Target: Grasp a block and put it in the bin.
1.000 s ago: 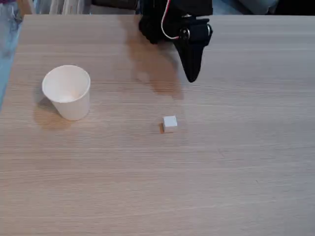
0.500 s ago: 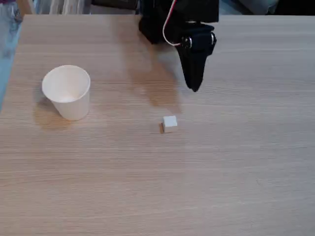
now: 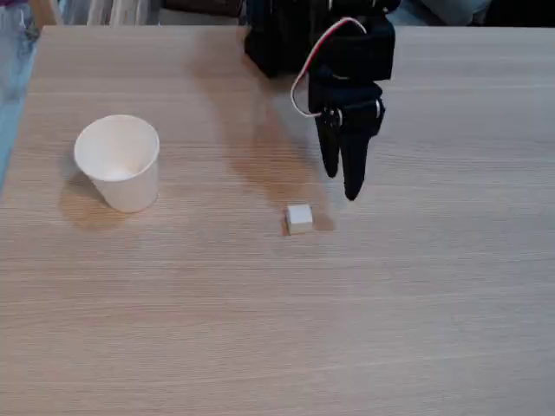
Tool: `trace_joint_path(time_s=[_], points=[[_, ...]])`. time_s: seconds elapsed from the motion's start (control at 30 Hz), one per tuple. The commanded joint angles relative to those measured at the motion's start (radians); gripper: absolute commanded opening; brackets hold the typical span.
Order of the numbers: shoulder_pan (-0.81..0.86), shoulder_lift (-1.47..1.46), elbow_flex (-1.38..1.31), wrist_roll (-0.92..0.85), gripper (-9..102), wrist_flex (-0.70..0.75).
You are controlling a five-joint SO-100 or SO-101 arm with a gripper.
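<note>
Pale wood-grain table [image 3: 434, 303] fills my fixed view, my black gripper [image 3: 341, 185] hanging slightly parted, grasping nothing, just beyond and right of the block [image 3: 298, 217]; the bin [image 3: 120, 165] stands far left.

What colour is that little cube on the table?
The cube is whitish-grey on top with a tan side, seen in the fixed view.

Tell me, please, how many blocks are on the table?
1. The block lies near the table's middle, right of the cup and just below-left of the gripper.
</note>
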Motion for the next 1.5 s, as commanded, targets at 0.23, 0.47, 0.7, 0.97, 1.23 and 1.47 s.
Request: trace_joint_path(time_s=[0.23, 0.47, 0.7, 0.97, 1.23, 1.47], points=[[0.135, -0.041, -0.049, 0.063, 26, -0.098], [0.187, -0.052, -0.011, 0.051, 26, -0.110], [0.169, -0.067, 0.009, 0.035, 27, -0.115], [0.123, -0.081, 0.008, 0.032, 26, -0.127], [0.092, -0.138, -0.005, 0.025, 25, -0.153], [0.083, -0.175, -0.028, -0.002, 24, -0.127]])
